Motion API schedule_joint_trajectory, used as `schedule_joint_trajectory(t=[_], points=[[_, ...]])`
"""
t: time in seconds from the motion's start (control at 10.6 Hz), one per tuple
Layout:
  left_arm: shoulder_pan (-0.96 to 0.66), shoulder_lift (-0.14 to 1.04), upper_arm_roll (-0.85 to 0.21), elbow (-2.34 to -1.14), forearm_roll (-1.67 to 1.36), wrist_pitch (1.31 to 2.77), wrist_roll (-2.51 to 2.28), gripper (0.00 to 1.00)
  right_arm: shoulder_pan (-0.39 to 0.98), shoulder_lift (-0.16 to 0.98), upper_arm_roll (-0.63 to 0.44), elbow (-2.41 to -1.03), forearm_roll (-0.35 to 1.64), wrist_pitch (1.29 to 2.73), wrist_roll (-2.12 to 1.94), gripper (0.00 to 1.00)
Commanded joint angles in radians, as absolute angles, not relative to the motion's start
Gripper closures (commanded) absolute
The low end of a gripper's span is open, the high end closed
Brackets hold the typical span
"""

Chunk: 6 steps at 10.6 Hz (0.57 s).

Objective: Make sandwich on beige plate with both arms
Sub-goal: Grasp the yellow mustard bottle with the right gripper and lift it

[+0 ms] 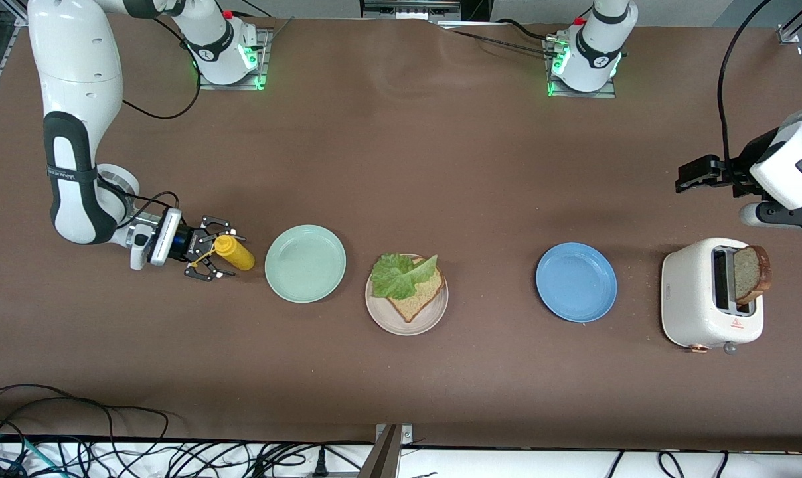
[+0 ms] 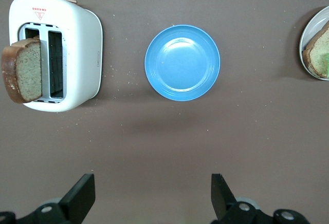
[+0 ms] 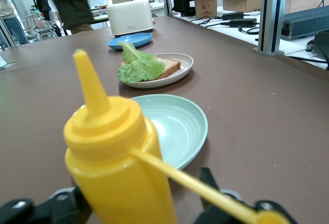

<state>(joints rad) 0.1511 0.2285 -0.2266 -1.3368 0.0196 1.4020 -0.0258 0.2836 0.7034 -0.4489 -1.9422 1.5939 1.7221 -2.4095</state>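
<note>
Arms take different poses. Right gripper (image 1: 208, 257), at the left of the front view, lies low and level over the table with its fingers spread around a yellow mustard bottle (image 1: 234, 253); whether they clamp it cannot be told. Left gripper (image 1: 696, 174), at the right edge, hangs high with jaws wide open and empty, above the toaster (image 1: 695, 295) holding one bread slice (image 1: 751, 273). Beige plate (image 1: 434, 314), at lower centre, carries bread (image 1: 422, 297) topped by lettuce (image 1: 400, 275), between the mint-green plate (image 1: 305, 263) and blue plate (image 1: 576, 281).
</note>
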Motion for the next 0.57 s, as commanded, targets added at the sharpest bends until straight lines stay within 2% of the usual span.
schedule_joint_trajectory(t=[0.0, 0.09, 0.47], points=[[0.156, 0.204, -0.227, -1.361, 0.009, 1.404, -0.003, 0.01, 0.281, 0.736, -0.445, -1.892, 1.615, 1.704, -2.405, 0.94], [0.156, 0.204, -0.229, -1.361, 0.009, 1.404, -0.003, 0.01, 0.282, 0.736, -0.445, -1.885, 1.614, 1.703, -2.387, 1.00], [0.156, 0.202, -0.227, -1.362, 0.012, 1.404, -0.002, 0.02, 0.302, 0.730, -0.448, -1.809, 1.577, 1.713, -2.154, 1.00]])
